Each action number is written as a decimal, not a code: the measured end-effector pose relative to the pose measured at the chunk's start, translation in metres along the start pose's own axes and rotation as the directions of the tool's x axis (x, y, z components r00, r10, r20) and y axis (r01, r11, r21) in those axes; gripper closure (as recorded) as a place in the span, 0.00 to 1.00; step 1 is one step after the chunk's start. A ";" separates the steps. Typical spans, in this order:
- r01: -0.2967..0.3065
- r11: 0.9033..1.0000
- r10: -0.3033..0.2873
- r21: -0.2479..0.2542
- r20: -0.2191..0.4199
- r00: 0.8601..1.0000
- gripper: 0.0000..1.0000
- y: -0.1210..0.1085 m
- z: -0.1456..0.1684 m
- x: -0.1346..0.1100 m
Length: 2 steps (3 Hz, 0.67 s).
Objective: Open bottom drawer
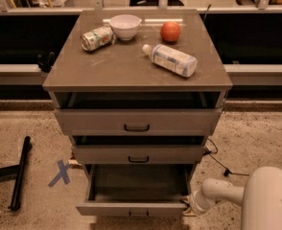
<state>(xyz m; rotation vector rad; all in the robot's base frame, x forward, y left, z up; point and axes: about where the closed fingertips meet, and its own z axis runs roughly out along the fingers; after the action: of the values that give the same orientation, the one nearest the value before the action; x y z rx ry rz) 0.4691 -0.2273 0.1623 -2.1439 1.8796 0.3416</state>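
Note:
The bottom drawer [131, 209] is the lowest of three grey-beige drawers and stands pulled out, showing a shallow plain tray [138, 181] inside. Its small black bar handle [138, 214] sits at the lower edge of the view. The middle drawer [138, 154] and top drawer [136, 122] are each pulled out slightly. My gripper [186, 206] is at the right front corner of the bottom drawer, at the end of my white arm [222, 193]; its tips are hidden against the drawer.
On the cabinet top [112, 66] lie a tipped can [96, 37], a white bowl [125, 26], a red apple [170, 31] and a lying plastic bottle [170, 59]. A black bar [18, 174] and blue tape cross [61, 172] are on the floor left. A cable [222, 164] runs right.

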 end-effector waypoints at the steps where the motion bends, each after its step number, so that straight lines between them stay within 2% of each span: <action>1: 0.000 1.000 0.000 -0.001 0.001 1.000 0.54 0.000 0.001 -0.002; 2: 0.000 1.000 0.000 -0.004 0.003 1.000 0.31 0.001 0.003 -0.002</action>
<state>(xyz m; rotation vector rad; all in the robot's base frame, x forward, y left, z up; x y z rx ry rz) 0.4675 -0.2242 0.1605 -2.1451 1.8792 0.3484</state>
